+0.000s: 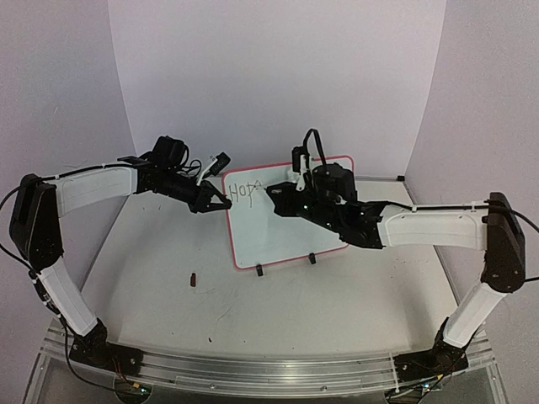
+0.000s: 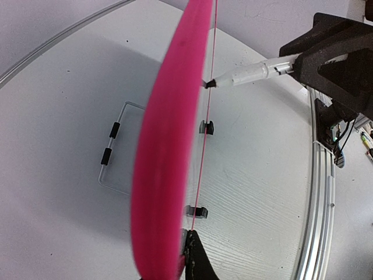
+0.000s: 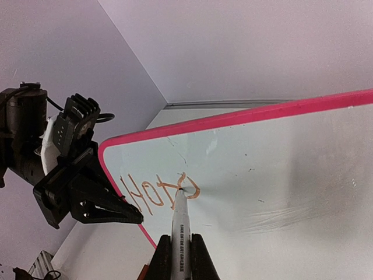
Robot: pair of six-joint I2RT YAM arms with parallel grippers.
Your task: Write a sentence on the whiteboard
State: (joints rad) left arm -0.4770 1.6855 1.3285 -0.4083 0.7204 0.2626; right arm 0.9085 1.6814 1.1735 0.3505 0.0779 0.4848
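**A:** What's on the table point(image 1: 210, 320)?

**B:** The whiteboard point(image 1: 290, 240), standing near the middle of the far edge. The left gripper point(image 1: 216, 202) is clamped on its left rim.

**A:** And the right gripper point(image 3: 179, 240)?

**B:** Closed around the marker point(image 3: 180, 213), with the tip on the sentence point(image 3: 152, 197) (only "Hop" is readable). I'd press lightly and keep the strokes small.

Gloss, matt plastic and brushed metal

Glossy, light-catching white on the whiteboard point(image 1: 286, 240) face, with a smooth pink plastic-looking rim; matt white on the table point(image 2: 262, 192), faintly wood-grained; smooth white shells and matt black joints on the left arm point(image 1: 93, 189) and right arm point(image 1: 429, 225); smooth white plastic on the marker point(image 3: 179, 230) barrel; brushed silvery metal along the rail point(image 1: 253, 364) at the near edge.
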